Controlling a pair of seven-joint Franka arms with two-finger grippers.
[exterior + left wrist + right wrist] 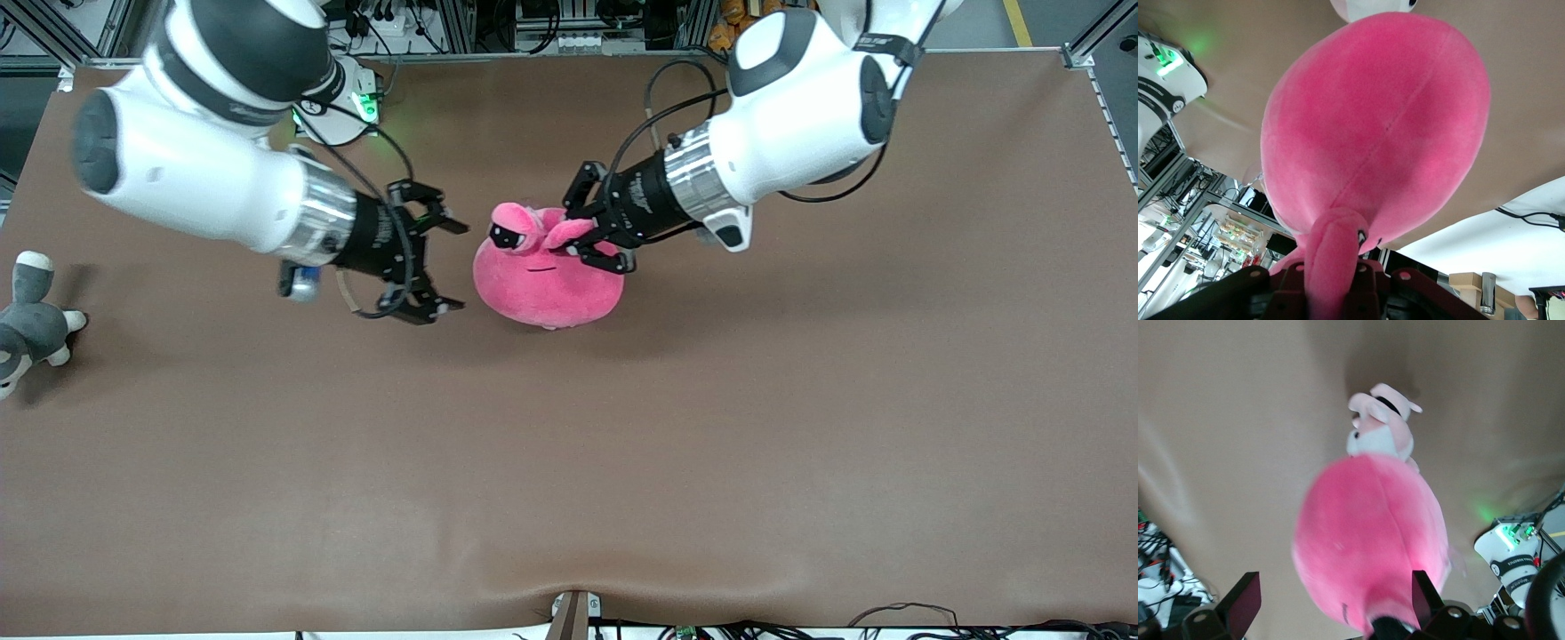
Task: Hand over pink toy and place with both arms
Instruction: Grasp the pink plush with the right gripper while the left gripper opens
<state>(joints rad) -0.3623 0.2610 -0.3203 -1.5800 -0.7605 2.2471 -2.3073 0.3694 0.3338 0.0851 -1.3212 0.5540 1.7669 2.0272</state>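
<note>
Round hot-pink toy (544, 284), dark-eyed, hanging above the table, pinched by left claw (594, 238)

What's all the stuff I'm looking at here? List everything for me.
pink toy: one, hot pink, over the table's middle, held by a floppy part
grey-and-white plush: one, at the right arm's end of the table
puppy plush: one, pale pink and white, on the table, seen only in the wrist views
table: one, brown
left end effector: black, shut on the pink toy
right end effector: black, open, beside the pink toy
</note>
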